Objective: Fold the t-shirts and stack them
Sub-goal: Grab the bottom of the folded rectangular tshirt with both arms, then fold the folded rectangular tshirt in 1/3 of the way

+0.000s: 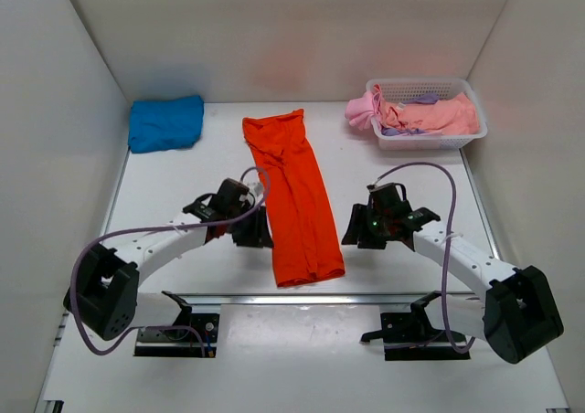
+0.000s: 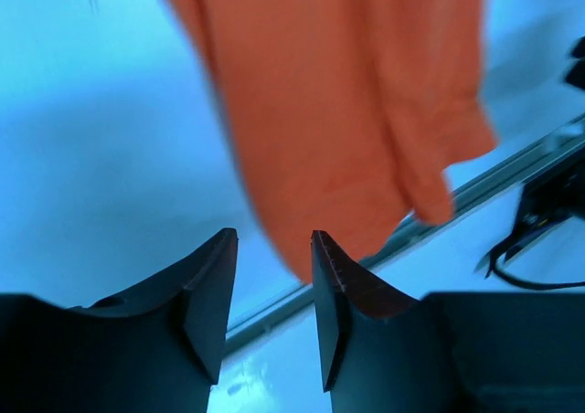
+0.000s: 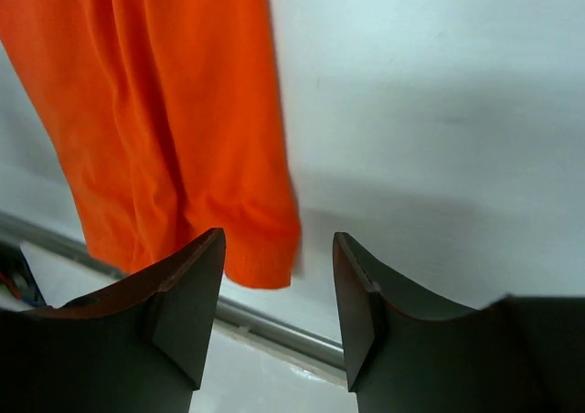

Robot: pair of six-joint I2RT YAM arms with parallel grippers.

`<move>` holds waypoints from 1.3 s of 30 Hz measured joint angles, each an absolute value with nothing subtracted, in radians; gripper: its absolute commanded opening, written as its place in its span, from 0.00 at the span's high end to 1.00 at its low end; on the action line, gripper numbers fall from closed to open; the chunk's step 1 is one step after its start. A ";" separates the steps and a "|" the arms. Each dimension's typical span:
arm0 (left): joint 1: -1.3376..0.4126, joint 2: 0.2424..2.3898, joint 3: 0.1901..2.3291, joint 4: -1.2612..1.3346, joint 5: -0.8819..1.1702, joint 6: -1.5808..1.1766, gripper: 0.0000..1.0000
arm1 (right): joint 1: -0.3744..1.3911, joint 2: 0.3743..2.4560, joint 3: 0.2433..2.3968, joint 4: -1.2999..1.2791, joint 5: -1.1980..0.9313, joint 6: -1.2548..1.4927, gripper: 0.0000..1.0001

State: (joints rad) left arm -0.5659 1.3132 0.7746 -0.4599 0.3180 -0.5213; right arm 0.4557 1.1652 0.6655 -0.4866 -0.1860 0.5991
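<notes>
An orange-red t-shirt lies folded lengthwise into a long, narrow strip down the middle of the white tabletop, its hem close to the near edge. The robot's two arms flank it. The left fingers are spread with nothing between them, just beside the shirt's left edge. The right fingers are parted more widely and also hold nothing, a little apart from its right edge. A blue t-shirt sits folded in the far left corner. At the far right, a white lattice basket holds crumpled pink and lilac t-shirts, with pink cloth hanging over its left rim.
</notes>
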 measured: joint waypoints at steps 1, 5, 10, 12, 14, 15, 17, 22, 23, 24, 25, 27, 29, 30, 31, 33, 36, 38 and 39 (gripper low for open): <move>-0.583 1.308 0.731 -0.464 0.313 -0.545 0.50 | 0.470 1.161 0.652 -0.490 -0.201 0.601 0.50; -0.649 1.291 0.631 -0.422 0.300 -0.636 0.48 | 0.522 1.152 0.569 -0.482 -0.255 0.627 0.49; -0.707 1.251 0.542 -0.324 0.280 -0.748 0.47 | 0.577 1.152 0.492 -0.459 -0.302 0.682 0.48; -0.727 1.253 0.529 -0.291 0.268 -0.784 0.46 | 0.588 1.156 0.484 -0.431 -0.322 0.698 0.49; -0.752 1.258 0.522 -0.256 0.252 -0.819 0.46 | 0.599 1.170 0.484 -0.403 -0.331 0.711 0.49; -0.764 1.264 0.522 -0.244 0.246 -0.831 0.47 | 0.606 1.178 0.484 -0.390 -0.335 0.715 0.50; -0.791 1.287 0.522 -0.218 0.232 -0.854 0.48 | 0.617 1.194 0.484 -0.364 -0.346 0.725 0.51; -0.833 1.321 0.510 -0.191 0.211 -0.897 0.58 | 0.622 1.226 0.484 -0.332 -0.353 0.732 0.86; -0.836 1.320 0.503 -0.186 0.209 -0.905 0.70 | 0.622 1.231 0.484 -0.330 -0.352 0.734 0.99; -0.838 1.320 0.498 -0.184 0.205 -0.913 0.76 | 0.624 1.235 0.484 -0.329 -0.351 0.735 1.00; -0.839 1.320 0.494 -0.184 0.201 -0.916 0.84 | 0.627 1.237 0.484 -0.327 -0.350 0.735 1.00; -0.839 1.318 0.486 -0.184 0.198 -0.917 1.00 | 0.638 1.242 0.484 -0.324 -0.353 0.738 1.00; -0.836 1.314 0.485 -0.193 0.197 -0.910 1.00 | 0.662 1.249 0.484 -0.325 -0.352 0.738 1.00; -0.834 1.308 0.485 -0.202 0.197 -0.905 1.00 | 0.681 1.253 0.485 -0.326 -0.350 0.738 1.00; -0.833 1.300 0.485 -0.211 0.197 -0.900 1.00 | 0.710 1.261 0.487 -0.327 -0.350 0.739 1.00; -0.832 1.285 0.484 -0.224 0.199 -0.893 1.00 | 0.767 1.273 0.494 -0.329 -0.352 0.744 1.00; -0.835 1.250 0.460 -0.235 0.209 -0.891 1.00 | 0.855 1.303 0.514 -0.331 -0.359 0.759 1.00; -0.837 1.221 0.426 -0.236 0.225 -0.892 1.00 | 0.904 1.325 0.532 -0.340 -0.360 0.765 1.00; -0.837 1.208 0.413 -0.240 0.230 -0.892 1.00 | 0.920 1.334 0.540 -0.347 -0.361 0.767 1.00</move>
State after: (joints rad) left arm -0.8368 1.2079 0.4126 -0.2401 0.2302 -0.8921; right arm 0.9203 1.3342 0.5400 -0.3473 -0.3611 0.7673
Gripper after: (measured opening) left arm 0.022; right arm 0.010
